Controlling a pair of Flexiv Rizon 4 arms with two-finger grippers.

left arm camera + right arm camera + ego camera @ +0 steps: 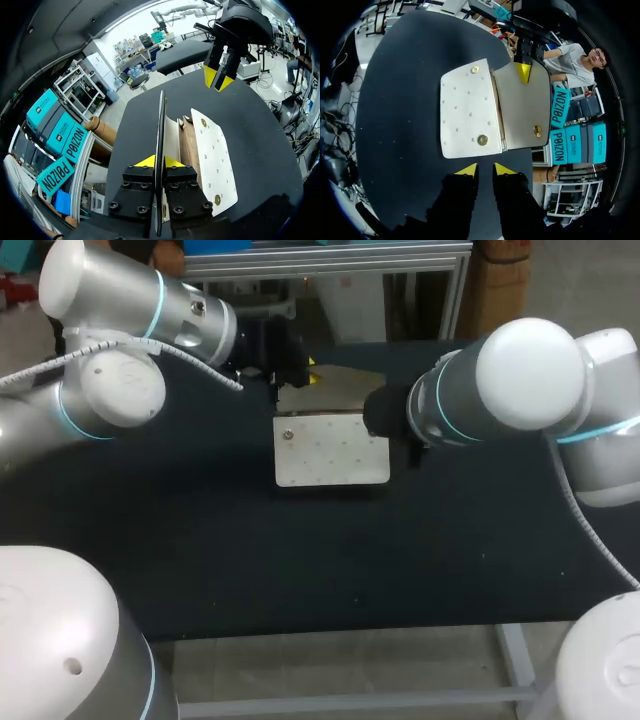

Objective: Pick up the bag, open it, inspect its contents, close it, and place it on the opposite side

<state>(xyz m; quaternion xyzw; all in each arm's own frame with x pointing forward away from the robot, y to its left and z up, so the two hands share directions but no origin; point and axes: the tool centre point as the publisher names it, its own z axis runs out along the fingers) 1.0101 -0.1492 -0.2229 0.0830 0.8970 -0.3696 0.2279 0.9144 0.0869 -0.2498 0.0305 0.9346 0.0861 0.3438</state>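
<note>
Pinching the free edge of the flap point(161, 125) between both yellow tips, the left gripper point(159, 161) is clamped on the bag point(330, 450) and holds it open. In the left wrist view the flap runs edge-on straight out between the fingers, which suggests it is held lifted off the body rather than lying back on the table point(200, 540). The bag's pale body lies flat near the middle of the table, toward its far edge, between the two arms. Its mouth sits along the hinge line where the flap rises. Holding the flap this way leaves the inside of the flap and the opening exposed, which fits the inspecting step of the task. What is inside cannot be made out from any view. Two brass snaps show on the body and a partner point(537, 131) on the inner face of the flap, well apart, so the bag is plainly unfastened. The right gripper point(485, 170) hangs just beside the bag's right end, apart from it. Its fingers are drawn nearly together and hold nothing, and its camera looks down on the opened bag. I judge it is placed there to look, and perhaps to steady the body when the flap is brought down to close.
</note>
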